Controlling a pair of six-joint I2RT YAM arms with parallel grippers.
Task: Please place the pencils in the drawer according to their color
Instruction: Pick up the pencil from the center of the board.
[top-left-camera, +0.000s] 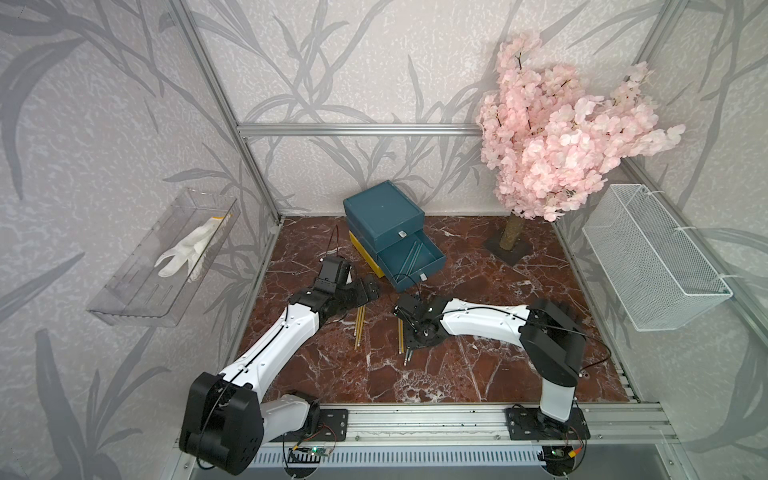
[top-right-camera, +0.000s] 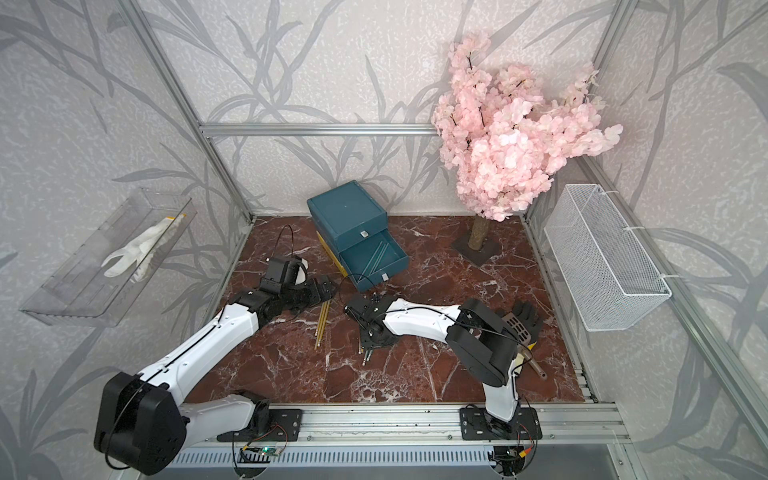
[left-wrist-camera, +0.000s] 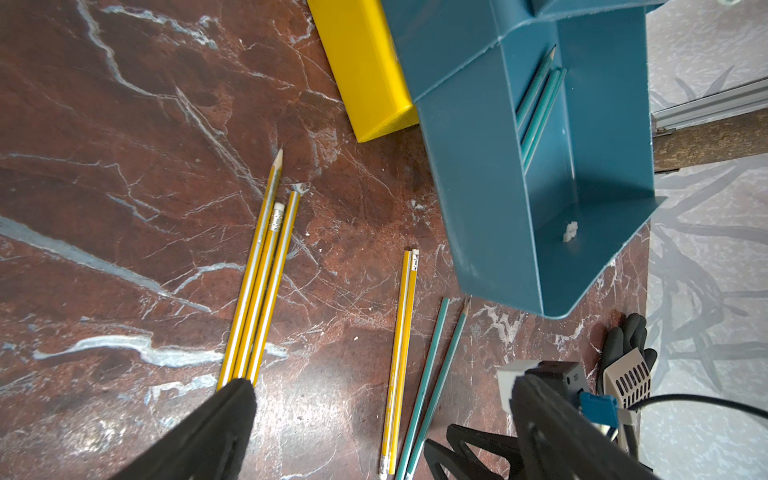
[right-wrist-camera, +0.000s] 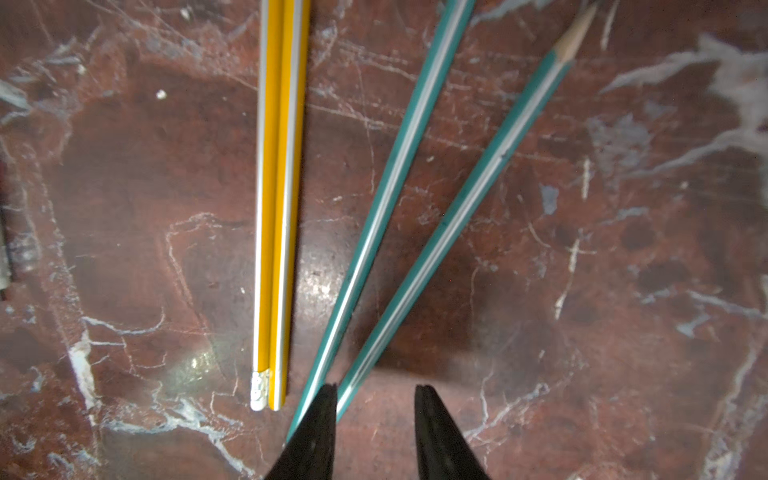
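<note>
My right black claw (right-wrist-camera: 376, 392) narrowly parted, nothing between, one fingertip (right-wrist-camera: 320, 411) over two thin teal-green pencils (right-wrist-camera: 392, 174); my left black claw (left-wrist-camera: 382, 380) wide, empty, by three yellow pencils (left-wrist-camera: 262, 282)

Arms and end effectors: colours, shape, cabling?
Both arms match: the left arm and right arm have white link shells, bulky black joint housings and a thin black cable along the outside. The left end effector and right end effector carry black fingers tapering to blunt tips.

Red marble desk (top-left-camera: 478, 374) has loose yellow pencils (left-wrist-camera: 262, 286), two teal pencils (right-wrist-camera: 388, 183), the drawer box (top-left-camera: 382, 208), and a fake blossom tree (top-left-camera: 552, 137).
</note>
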